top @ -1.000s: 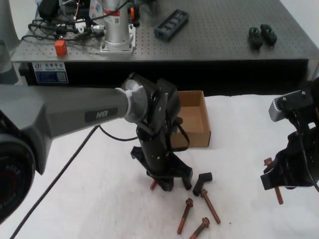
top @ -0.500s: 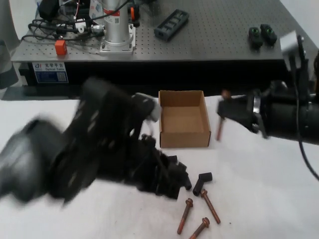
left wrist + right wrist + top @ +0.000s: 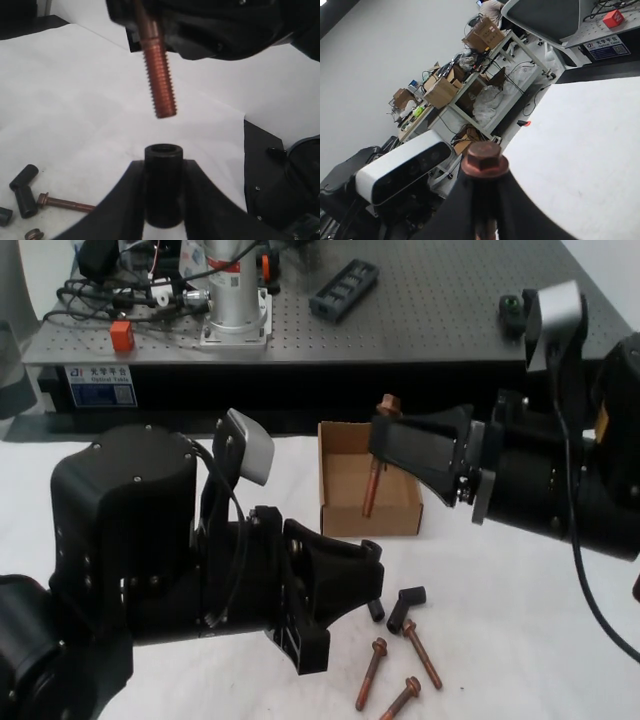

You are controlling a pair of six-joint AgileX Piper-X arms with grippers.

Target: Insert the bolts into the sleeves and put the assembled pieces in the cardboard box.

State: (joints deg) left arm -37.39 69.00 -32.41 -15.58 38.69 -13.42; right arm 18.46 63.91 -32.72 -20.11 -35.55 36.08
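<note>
My right gripper [image 3: 383, 447] is shut on a copper bolt [image 3: 374, 468], which hangs upright, head up, in front of the cardboard box [image 3: 398, 512]. Its hex head [image 3: 484, 158] shows between my right gripper's [image 3: 483, 187] fingers. My left gripper [image 3: 163, 172] is shut on a black sleeve [image 3: 163, 190], held upright with its bore open at the top. The bolt's threaded tip [image 3: 160, 85] hangs a short way above the sleeve's mouth, apart from it. In the high view my left gripper [image 3: 368, 585] sits low, in front of the box.
Three loose bolts [image 3: 372, 672] [image 3: 421, 651] [image 3: 401, 699] and three black sleeves [image 3: 404, 607] [image 3: 376, 611] lie on the white cloth in front of the box. Behind the box runs the raised metal bench [image 3: 430, 310] with cables and fixtures.
My left arm has swung down from standing over the loose parts and now lies low, sleeve in its gripper. My right arm carried the bolt from the right edge leftward to above the sleeve.
</note>
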